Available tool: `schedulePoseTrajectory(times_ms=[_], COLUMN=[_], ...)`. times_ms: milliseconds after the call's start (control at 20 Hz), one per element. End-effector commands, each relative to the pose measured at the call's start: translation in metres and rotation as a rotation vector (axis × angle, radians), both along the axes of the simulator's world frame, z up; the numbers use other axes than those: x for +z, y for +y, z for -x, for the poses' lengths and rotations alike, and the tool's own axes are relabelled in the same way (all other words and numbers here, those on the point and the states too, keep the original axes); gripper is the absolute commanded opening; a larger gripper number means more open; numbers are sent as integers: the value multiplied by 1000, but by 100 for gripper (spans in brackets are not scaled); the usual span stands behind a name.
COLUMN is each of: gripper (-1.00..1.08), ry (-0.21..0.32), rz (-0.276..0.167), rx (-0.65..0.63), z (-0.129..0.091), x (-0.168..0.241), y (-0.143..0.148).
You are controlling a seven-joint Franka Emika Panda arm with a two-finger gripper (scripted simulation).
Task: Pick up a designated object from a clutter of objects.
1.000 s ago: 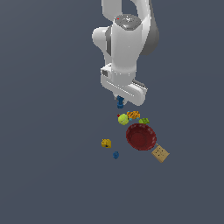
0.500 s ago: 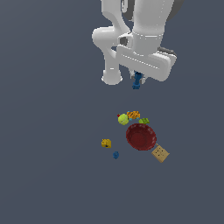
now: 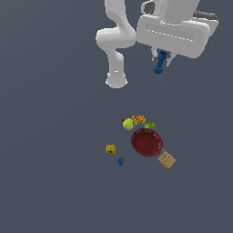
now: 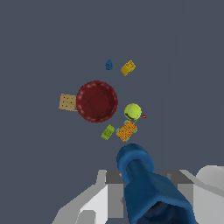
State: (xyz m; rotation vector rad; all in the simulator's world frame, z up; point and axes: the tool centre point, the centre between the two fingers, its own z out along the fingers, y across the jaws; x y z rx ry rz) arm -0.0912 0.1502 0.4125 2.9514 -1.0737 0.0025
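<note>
Gripping the dark-blue bolt-like piece [image 3: 159, 62], the pincer [image 3: 161, 58] hangs high at about one o'clock in the exterior view — well apart from the clutter [image 3: 141, 141] around the red bowl [image 3: 146, 142] on the floor.

From the wrist, the piece [image 4: 142, 177] juts out between the jaws, the bowl [image 4: 96, 101] far beneath. The lift looks essentially done — what remains, I judge, is only a firm hold.
</note>
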Motion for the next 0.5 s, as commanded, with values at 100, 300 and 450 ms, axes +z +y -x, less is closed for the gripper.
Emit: schedulePoseTrajectory(times_ms=[100,300,450], gripper=[-100,-100,-100], ry=[1,1,1], rz=[-1,-1,-1], rx=[-1,-1,-1], z=[3,3,2], x=[19,27,29], y=[13,18,19])
